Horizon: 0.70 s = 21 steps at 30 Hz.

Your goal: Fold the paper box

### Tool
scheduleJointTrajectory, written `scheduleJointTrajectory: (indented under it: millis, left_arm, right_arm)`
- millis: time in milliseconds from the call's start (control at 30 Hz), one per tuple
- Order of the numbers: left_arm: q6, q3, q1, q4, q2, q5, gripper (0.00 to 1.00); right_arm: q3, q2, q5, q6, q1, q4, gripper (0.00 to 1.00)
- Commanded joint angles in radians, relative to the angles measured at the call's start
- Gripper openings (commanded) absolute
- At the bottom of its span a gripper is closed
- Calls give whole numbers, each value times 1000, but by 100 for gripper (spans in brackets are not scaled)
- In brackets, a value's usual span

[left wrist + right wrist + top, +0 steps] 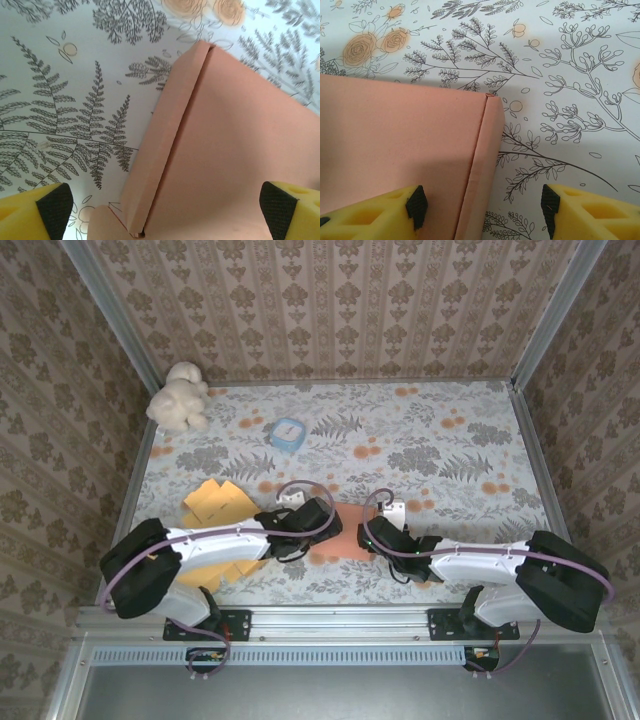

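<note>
**A:** What is sitting furthest left?

**B:** A cream plush toy (178, 398) is sitting in the back-left corner of the table (450, 440). Yellow paper sheets (215, 502) are lying nearer, beside the left arm.

**A:** And the left gripper (167, 212)?

**B:** Its fingers (55, 210) are standing wide apart. One is hanging over the flowered cloth (75, 75), the other over the pink paper box (240, 150). It is clamping nothing.

**A:** Where is the box lying?

**B:** It is lying flat at the near middle of the table, between the two arms, with a narrow folded strip running along each side.

**A:** The right gripper (482, 207)?

**B:** It is straddling the box's right edge with its jaws apart. One finger is over the cardboard and one over the cloth, and they are squeezing nothing.
</note>
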Motion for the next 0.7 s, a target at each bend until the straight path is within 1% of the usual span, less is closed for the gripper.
scheduleJointTrajectory:
  millis: [0, 100, 233, 533, 667]
  left_arm:
    - [-32, 25, 4, 24, 27, 43, 100]
    - [-48, 31, 2, 39, 40, 61, 100]
    - [-87, 26, -9, 39, 39, 77, 98]
    - [-96, 37, -33, 27, 21, 63, 93]
    - [-117, 32, -37, 39, 22, 84, 92]
  right_arm:
    - [-13, 39, -13, 5, 9, -61, 66]
    - [-14, 47, -12, 5, 9, -56, 66]
    - [-12, 55, -14, 5, 9, -51, 66]
    - [-15, 64, -16, 8, 12, -39, 66]
    - [-14, 67, -16, 11, 14, -36, 66]
